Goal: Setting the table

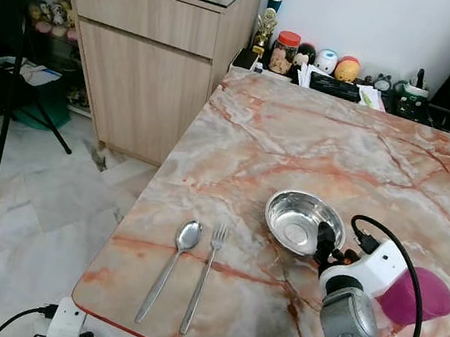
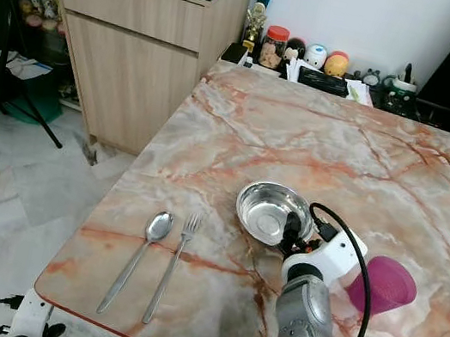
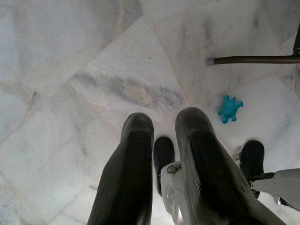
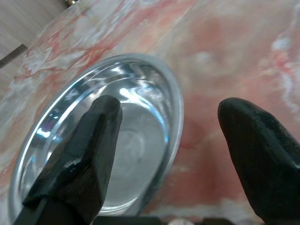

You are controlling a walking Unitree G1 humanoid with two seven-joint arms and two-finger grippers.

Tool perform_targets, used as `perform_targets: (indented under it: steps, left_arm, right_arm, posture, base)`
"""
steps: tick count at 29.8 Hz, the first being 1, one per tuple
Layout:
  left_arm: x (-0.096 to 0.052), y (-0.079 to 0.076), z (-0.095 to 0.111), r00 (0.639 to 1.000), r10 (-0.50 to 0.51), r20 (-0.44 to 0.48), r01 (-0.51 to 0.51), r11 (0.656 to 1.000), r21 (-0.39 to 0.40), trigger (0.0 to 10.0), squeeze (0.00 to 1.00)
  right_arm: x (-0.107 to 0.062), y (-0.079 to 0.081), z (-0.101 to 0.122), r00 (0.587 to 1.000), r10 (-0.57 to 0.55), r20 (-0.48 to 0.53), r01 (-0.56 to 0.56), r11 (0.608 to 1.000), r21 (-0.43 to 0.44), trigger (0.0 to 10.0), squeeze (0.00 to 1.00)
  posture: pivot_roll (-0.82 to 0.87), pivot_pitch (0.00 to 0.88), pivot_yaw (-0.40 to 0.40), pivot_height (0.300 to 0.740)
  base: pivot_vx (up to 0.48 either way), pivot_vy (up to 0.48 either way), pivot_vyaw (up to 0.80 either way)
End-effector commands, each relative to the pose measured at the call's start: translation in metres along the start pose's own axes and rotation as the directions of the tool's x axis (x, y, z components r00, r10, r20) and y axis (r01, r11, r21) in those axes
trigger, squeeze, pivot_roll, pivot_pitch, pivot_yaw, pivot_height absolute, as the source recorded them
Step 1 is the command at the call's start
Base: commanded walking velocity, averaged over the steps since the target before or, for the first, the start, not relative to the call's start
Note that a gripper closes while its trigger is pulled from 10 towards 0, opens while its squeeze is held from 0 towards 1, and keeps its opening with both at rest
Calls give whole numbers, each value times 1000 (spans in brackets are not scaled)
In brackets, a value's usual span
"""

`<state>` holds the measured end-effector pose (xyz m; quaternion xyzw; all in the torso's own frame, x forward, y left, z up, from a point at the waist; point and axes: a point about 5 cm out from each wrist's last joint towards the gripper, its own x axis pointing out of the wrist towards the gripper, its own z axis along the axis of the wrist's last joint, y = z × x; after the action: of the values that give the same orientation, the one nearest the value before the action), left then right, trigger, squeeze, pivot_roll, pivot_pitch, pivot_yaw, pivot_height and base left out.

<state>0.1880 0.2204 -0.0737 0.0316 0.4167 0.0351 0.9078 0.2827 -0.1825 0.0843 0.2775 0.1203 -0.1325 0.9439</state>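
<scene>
Pinkish marble table (image 1: 342, 146) in somebody's dining room, wooden cabinet (image 1: 154, 51) behind it, pale tiled floor (image 1: 17, 210) off to the side. Spoon (image 1: 173, 264) and fork (image 1: 204, 277) already lying side by side near the front edge, close but not touching, handles toward the robot. Steel bowl (image 1: 299, 219) sitting upright just to the right of them, a bit further in. Right gripper (image 4: 166, 112) hovering right at the near rim of that bowl, spread wide and pinching nothing, one finger over the inside and the other out over bare marble. Looks to me like lining up for a rim grab, or just backing off from one, can't tell which. Pink cup (image 1: 416, 297) parked just beside the right wrist, looking tipped on its side, though hard to be sure. Left gripper (image 3: 159, 136) dangling idle below the table edge, fingers close together with nothing between them, aimed at the floor near a little blue toy (image 3: 229, 108). Biggest worry from here: thin shiny rim plus slick stone, so probably an easy slip out of a shallow pinch, or a bowl skating sideways from a finger landing on the rim instead of straddling it. Second worry: a shove to the left pushing the bowl into the fork and wrecking that tidy pair. Third: any swing of the forearm to the right bumping the cup and rolling it toward the table edge. Cable loop over the wrist maybe worth watching too, so near that cup.
</scene>
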Motion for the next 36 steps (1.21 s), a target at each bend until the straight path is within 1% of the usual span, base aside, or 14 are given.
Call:
perform_targets:
  steps: [1, 12, 25, 36]
  left_arm:
    - [0, 0, -2, 1000, -1, -12, 1, 1000, 4, 10000, 0]
    - [0, 0, -2, 1000, 1, -12, -1, 1000, 4, 10000, 0]
    - [1, -1, 1, 1000, 0, -7, 0, 1000, 4, 10000, 0]
    - [0, -1, -1, 1000, 0, -9, 0, 1000, 3, 10000, 0]
  right_arm:
    - [2, -3, 3, 1000, -14, -2, 14, 1000, 8, 10000, 0]
    - [5, -3, 2, 1000, -13, -19, 14, 999, 44, 10000, 0]
    - [8, 0, 1, 999, 14, -35, -12, 999, 52, 10000, 0]
    - [9, 3, 0, 998, 31, -47, -29, 998, 54, 10000, 0]
  posture:
    - [129, 0, -69, 740]
    - [133, 0, -71, 740]
    - [134, 0, -70, 740]
    - [137, 0, -73, 740]
  base:
    - [0, 0, 0]
    - [0, 0, 0]
    - [0, 0, 0]
    - [0, 0, 0]
